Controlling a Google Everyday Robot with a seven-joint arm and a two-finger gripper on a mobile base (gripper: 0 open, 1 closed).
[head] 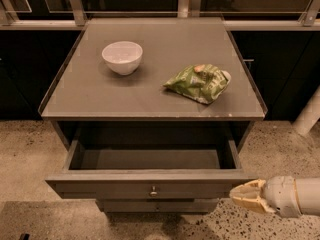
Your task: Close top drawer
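Top drawer (100, 188): pulled fully out of the cabinet (90, 101), its cavity open to you and apparently empty. The front faces you, low in the view.

Knob (153, 190): at the centre of the front. You likely have no need to grip it, since a flat push on the front should do.

Gripper (236, 196): at lower right, just beside the right end of the drawer front and already touching it. The jaws look pressed together into one blunt tip, which suits pushing. It sits level with the front, and you are already pressing the panel's right end inward.

Bowl (122, 57) and green bag (199, 83): on the cabinet top, well apart and clear of the drawer's travel.

Lower drawer (157, 205): beneath the top one, shut.
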